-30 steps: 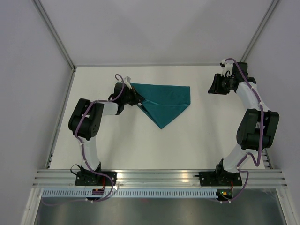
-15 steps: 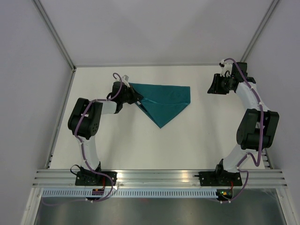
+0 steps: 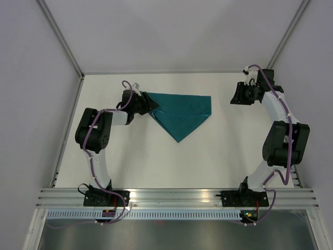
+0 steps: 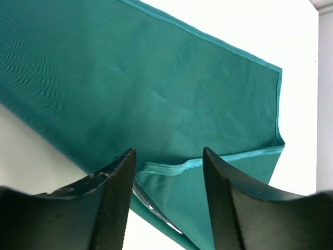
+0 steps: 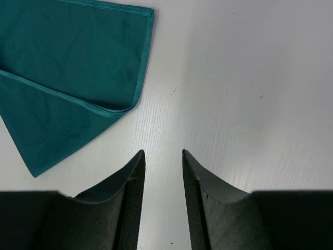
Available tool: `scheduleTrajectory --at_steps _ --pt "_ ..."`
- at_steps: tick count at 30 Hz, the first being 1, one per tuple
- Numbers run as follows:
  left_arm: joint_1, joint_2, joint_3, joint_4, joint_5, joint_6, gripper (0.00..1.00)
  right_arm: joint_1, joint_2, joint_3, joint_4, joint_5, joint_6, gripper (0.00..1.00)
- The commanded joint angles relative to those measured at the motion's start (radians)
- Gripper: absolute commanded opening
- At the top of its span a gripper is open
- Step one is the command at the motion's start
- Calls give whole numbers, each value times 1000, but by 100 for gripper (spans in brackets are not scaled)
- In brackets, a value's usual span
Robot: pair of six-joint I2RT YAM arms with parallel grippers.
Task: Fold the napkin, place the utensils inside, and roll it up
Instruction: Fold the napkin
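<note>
Desk [image 3: 208, 156]: white, pale walls [image 3: 31, 78] on three sides, ribbed metal rail [image 3: 177, 197] along the near edge with both arm bases bolted to it.

Right arm [image 3: 283, 136]: reaches up the right side and turns in at the far right of the desk, well apart from the napkin. Purple cable [image 3: 280, 101] runs along it.

Left arm [image 3: 96, 133]: elbow out to the left, wrist at the napkin's far-left corner.

Napkin [image 3: 182, 112]: teal, folded flat into a triangle, far-centre on the desk. Long straight edge faces the far wall, point faces the near edge. Two layers show in the right wrist view, the upper hem [image 5: 78, 101] crossing the lower layer at a slant. Square corner at the far right, bare desk beyond it.

Left jaws: apart, gripping nothing. The two black fingers [image 4: 112, 203] straddle the napkin's hemmed fold edge [image 4: 218, 159] from above; I can't tell whether the tips touch the cloth.

Right jaws: apart, gripping nothing. Its fingers [image 5: 130, 203] have only bare desk between them, with the napkin off to the upper left in that view.

Utensil [image 4: 156, 211]: a thin, shiny grey sliver pokes out from under the fold edge, just beside the left finger. The rest is covered by cloth, so I can't tell which piece it is.
</note>
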State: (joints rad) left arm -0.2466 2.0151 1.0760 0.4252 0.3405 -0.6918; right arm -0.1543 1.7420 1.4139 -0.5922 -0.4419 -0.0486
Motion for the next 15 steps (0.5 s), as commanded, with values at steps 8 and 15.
scheduleTrajectory --at_steps 8,15 --pt "121 -150 -7 -35 -124 -5 64 2 -24 13 3 0 -7 41" --pt "152 -122 47 -155 -247 3 64 4 -22 14 0 -8 -4 41"
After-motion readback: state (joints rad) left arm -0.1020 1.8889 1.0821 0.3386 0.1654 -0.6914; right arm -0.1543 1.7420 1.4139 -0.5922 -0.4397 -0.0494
